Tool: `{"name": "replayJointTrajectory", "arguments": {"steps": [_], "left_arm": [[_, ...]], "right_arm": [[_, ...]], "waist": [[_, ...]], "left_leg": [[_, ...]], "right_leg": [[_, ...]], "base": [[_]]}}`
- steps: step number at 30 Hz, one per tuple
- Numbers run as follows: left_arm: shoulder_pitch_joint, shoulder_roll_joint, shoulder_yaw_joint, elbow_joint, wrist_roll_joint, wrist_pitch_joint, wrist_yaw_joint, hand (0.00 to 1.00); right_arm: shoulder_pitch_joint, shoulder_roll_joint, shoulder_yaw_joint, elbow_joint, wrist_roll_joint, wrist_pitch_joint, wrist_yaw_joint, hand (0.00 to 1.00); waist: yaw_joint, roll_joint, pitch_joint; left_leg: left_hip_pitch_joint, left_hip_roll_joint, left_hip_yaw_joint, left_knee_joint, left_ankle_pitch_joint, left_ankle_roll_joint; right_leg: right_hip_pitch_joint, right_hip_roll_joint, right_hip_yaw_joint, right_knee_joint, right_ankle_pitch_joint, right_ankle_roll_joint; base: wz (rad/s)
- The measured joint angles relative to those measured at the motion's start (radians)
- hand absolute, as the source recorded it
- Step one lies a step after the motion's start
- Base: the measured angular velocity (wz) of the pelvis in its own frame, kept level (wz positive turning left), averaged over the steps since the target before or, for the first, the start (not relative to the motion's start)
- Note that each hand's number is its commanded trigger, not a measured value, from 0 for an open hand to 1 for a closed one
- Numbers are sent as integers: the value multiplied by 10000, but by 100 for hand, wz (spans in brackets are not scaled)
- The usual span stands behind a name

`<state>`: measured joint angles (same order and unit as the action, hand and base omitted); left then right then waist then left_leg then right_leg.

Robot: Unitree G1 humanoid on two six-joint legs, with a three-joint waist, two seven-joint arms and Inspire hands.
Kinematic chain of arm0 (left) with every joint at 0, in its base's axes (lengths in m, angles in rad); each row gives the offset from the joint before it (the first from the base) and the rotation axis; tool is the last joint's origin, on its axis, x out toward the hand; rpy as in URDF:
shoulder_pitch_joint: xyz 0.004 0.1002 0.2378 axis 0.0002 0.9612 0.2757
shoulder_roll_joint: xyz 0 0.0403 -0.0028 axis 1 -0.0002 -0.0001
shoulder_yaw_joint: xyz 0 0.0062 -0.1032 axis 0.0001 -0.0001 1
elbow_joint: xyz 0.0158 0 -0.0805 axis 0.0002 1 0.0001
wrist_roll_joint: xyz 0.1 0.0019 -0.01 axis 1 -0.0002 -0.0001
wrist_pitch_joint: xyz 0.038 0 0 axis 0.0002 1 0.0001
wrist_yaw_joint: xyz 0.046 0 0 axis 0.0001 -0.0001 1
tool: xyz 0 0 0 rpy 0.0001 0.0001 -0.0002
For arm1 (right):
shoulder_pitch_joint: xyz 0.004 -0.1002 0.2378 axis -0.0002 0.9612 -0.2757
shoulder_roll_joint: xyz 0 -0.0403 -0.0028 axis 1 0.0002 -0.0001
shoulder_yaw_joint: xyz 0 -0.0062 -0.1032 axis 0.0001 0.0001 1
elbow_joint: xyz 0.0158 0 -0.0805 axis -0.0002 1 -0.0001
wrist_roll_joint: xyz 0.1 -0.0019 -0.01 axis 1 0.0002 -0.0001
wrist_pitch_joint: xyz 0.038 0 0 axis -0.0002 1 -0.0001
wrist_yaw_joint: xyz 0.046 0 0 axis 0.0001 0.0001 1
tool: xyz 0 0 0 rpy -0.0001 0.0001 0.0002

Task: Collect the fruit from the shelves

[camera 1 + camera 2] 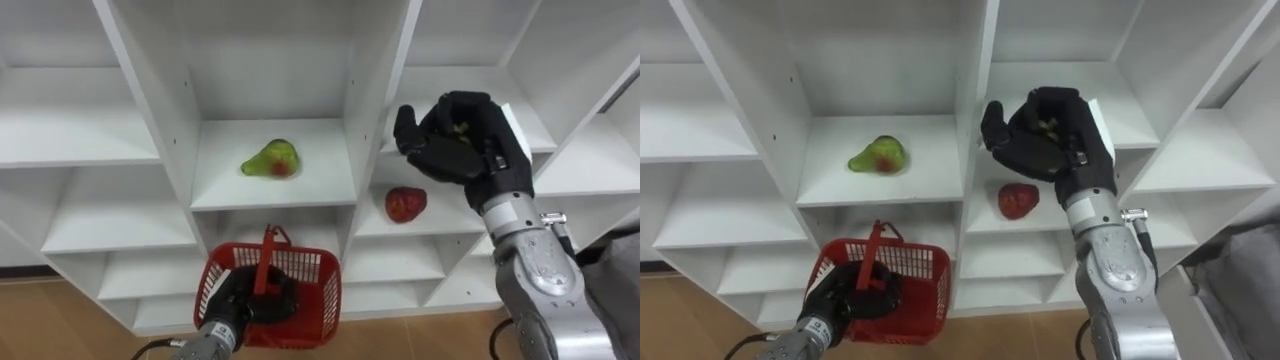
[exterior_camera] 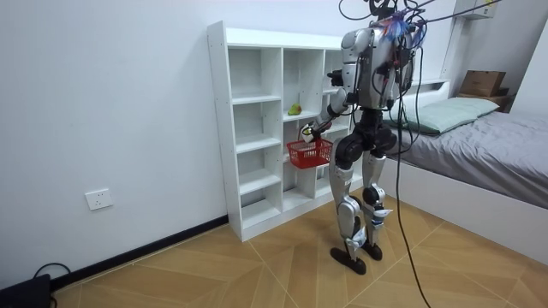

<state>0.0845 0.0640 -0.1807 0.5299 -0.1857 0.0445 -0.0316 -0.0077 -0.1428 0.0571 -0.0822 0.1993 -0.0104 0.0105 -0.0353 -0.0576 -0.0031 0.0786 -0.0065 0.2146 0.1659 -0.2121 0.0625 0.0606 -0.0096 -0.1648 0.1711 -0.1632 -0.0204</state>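
Observation:
I stand before a white shelf unit point(image 1: 170, 140). A green pear with a red blush point(image 1: 272, 160) lies in the middle compartment. One shelf lower, in the column to its right, sits a red fruit point(image 1: 405, 203). My right hand point(image 1: 455, 140) is raised in front of that column, above the red fruit, with its fingers curled round a small yellow-green fruit point(image 1: 461, 128) that is mostly hidden. My left hand point(image 1: 245, 298) grips the upright handle of a red plastic basket point(image 1: 325, 290) held low below the pear's shelf. The basket's inside is largely hidden behind the hand.
The other compartments of the shelf unit point(image 2: 257, 128) look bare. A bed point(image 2: 488, 141) stands close on the room view's right, to my right. Wooden floor point(image 2: 257, 265) stretches in front of the shelves.

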Motion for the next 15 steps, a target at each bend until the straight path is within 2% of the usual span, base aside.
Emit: {"name": "replayJointTrajectory", "arguments": {"steps": [6,15], "left_arm": [[-6,24,-15,1,19,0,11,100],[-25,42,-397,-45,-174,0,202,100]], "right_arm": [[241,34,22,-213,12,2,294,100],[833,45,897,66,374,61,685,100]], "waist": [[-35,0,-11],[-15,5,-9]], "left_leg": [[-89,1,12,5,0,0],[-211,1,28,8,0,0]], "right_leg": [[-92,1,15,9,1,-2],[-210,-2,2,4,2,-1]], "base": [[0],[0]]}}
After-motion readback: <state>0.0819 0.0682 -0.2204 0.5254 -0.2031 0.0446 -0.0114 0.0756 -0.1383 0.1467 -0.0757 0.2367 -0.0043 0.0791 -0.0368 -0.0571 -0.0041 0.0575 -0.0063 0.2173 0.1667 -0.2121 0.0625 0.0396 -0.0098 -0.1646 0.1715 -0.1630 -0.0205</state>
